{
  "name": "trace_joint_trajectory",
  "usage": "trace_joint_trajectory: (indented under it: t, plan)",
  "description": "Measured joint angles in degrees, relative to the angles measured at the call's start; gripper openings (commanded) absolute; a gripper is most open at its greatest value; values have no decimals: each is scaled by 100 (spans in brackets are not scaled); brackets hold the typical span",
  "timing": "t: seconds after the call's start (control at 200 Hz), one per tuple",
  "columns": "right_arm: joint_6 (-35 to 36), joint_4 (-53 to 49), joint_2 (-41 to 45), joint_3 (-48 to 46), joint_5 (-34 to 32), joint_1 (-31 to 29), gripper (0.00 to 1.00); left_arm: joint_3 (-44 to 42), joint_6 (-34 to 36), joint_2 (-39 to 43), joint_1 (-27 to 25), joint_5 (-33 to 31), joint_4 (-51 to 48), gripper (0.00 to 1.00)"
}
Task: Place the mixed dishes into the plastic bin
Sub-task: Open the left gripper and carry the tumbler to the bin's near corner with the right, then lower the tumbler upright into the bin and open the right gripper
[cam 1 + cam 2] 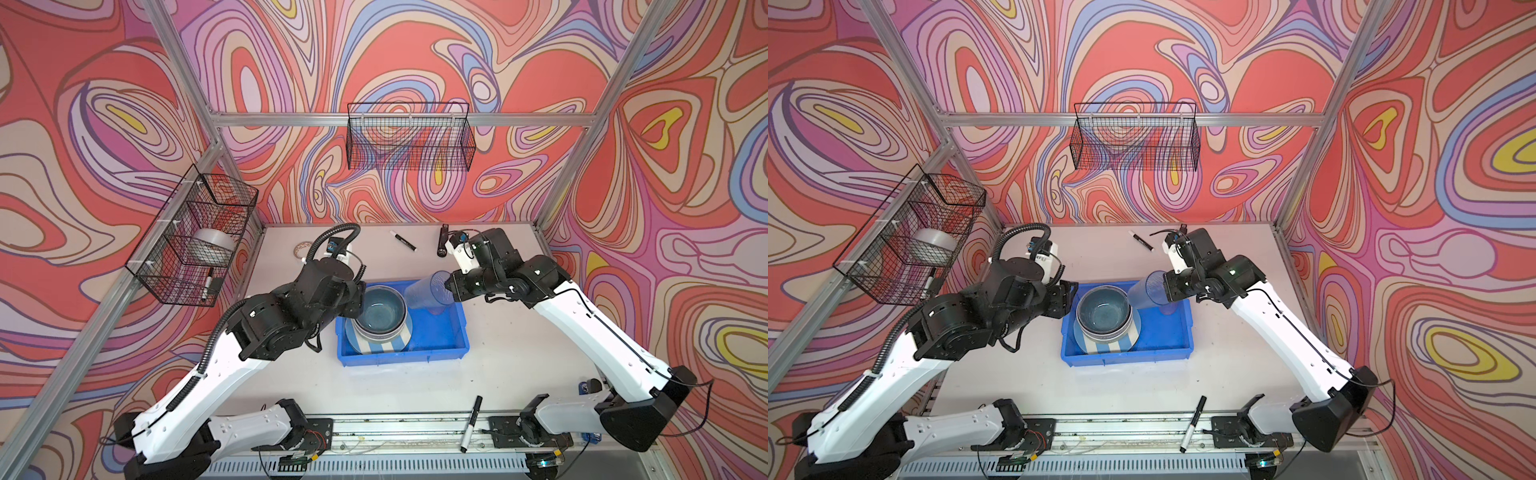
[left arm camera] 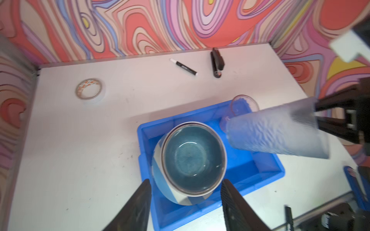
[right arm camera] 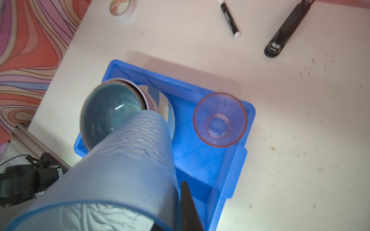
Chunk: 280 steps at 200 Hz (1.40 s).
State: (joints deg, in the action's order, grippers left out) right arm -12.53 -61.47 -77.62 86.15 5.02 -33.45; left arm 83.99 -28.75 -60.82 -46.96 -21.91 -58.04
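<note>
On the far left wall a wire basket (image 1: 195, 237) hangs out of the way, and a tape roll (image 2: 89, 89) lies on the worktop (image 1: 507, 345) near the rear left corner; neither belongs to the job. Next comes the left tool (image 2: 186, 181), its jaws parted and gripping nothing. They are well higher than the dark blue bowl (image 1: 382, 309) without touching it, so the bowl sits by its own weight. That bowl is nested in a lavender bowl (image 3: 147, 98), which rests on the striped plate (image 1: 380, 348), and the stack fills the left half of the plastic bin (image 1: 403, 359). Nesting them, I judge, is what leaves the right half free. Above that free part the bluish tumbler (image 1: 426, 291) hangs tilted, base toward the bowls and mouth toward the right tool (image 2: 317, 112). This tool is clenched on the cup's wall at the mouth, seemingly one jaw inside and one outside, probably because the cup is too wide to span. A pink tumbler (image 3: 220, 120) stands upright in the bin's far right corner, so setting the bluish one down likely means steering it between that cup and the bowls to avoid a knock. Behind, a marker (image 1: 402, 240) and a black stapler (image 1: 442, 245) lie on the worktop, apart from the bin.
</note>
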Motion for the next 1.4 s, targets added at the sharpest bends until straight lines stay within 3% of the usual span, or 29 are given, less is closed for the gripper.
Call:
trace_joint_trajectory:
  t: [0.26,0.786,1.402]
  plan:
    - [-26,-859,-160,11,-125,0,0,-782,26,629,951,24,-55,65]
    - [-278,-1137,-590,-682,-494,0,0,-1362,328,376,2302,1023,387,68]
    - [-518,-789,-619,-1381,-758,0,0,-1626,415,262,2638,1399,654,68]
